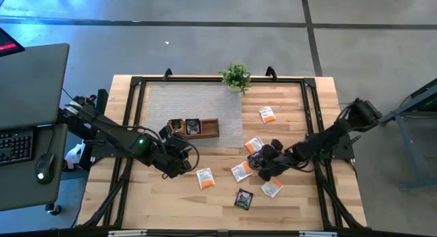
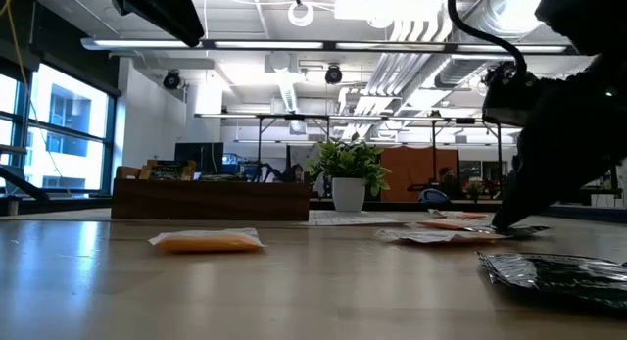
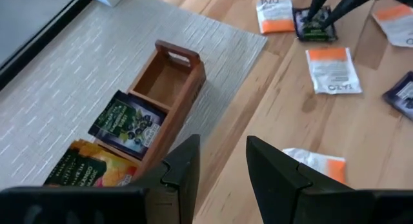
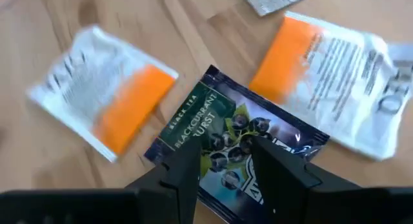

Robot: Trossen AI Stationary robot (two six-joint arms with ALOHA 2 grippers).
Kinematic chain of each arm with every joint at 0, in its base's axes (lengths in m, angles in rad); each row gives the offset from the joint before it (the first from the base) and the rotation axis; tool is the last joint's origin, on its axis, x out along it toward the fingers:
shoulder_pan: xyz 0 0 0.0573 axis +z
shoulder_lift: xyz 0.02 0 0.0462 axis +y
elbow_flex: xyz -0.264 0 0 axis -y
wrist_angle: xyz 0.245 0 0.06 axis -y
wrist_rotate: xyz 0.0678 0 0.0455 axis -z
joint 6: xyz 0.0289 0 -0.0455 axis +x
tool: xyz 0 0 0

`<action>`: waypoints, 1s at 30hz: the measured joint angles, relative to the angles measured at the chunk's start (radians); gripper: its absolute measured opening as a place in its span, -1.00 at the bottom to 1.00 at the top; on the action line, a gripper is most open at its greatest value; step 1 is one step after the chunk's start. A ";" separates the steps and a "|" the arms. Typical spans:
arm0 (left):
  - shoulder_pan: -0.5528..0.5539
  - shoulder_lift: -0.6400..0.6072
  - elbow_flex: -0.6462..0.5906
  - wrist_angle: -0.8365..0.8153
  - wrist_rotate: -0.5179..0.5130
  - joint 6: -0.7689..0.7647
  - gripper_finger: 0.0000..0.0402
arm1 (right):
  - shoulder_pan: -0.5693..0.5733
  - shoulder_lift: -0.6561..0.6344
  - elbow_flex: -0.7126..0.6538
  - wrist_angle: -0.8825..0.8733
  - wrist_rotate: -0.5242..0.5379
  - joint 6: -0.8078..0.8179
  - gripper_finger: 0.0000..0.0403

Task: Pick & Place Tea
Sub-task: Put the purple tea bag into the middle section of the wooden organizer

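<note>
Orange-and-white tea sachets (image 1: 240, 171) lie flat on the wooden table, and a dark one (image 1: 244, 199) lies near the front edge. Another dark sachet, printed "Blackcurrant" (image 4: 226, 130), lies flat between two orange-and-white ones. My right gripper (image 4: 226, 156) stands open, slanting down over it, one fingertip to each side of its middle; it also shows in the left wrist view (image 3: 319, 17). My left gripper (image 3: 222, 169) hangs open above the table beside the brown tray (image 3: 169, 88), with nothing between its fingers. The tray holds sachets in two compartments (image 3: 126, 124). My right gripper's fingertips (image 4: 261, 150) stand over the dark sachet's printed face (image 4: 222, 137), coming from above at a slant. Whether they touch it I cannot tell. The sachet lies flat on the table.
The tray stands on a grey mat (image 1: 191, 100) and its end compartment (image 3: 161, 79) is bare. A potted plant (image 1: 235, 76) stands at the far edge. Black frame rails (image 1: 133, 114) run along the table's sides. A desk with a keyboard (image 1: 17, 145) is at the left.
</note>
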 joint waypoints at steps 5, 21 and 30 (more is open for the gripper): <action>0.000 0.000 0.000 -0.001 0.008 0.000 -0.38 | 0.050 0.006 0.004 0.200 -0.025 0.063 -0.32; 0.000 0.000 0.000 0.000 0.020 0.000 -0.38 | -0.071 0.056 0.213 0.042 -0.119 -0.659 -0.31; 0.000 0.000 0.000 -0.004 0.020 0.000 -0.38 | -0.141 0.222 0.213 0.135 -0.335 -0.809 -0.19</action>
